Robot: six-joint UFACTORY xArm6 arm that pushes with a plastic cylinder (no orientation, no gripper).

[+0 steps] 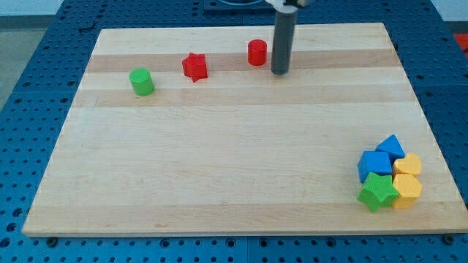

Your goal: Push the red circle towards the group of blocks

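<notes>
The red circle [257, 52] stands near the view's top, a little right of centre. My tip [279, 72] is just to its right and slightly below, close to it but apart. The group of blocks sits at the view's bottom right: a blue block [391, 147], a blue cube [374, 164], two yellow blocks [409, 165] [406, 190] and a green star [376, 191], all touching.
A red star [195, 66] lies left of the red circle. A green circle [141, 82] lies farther left. The wooden board [219, 168] rests on a blue perforated table.
</notes>
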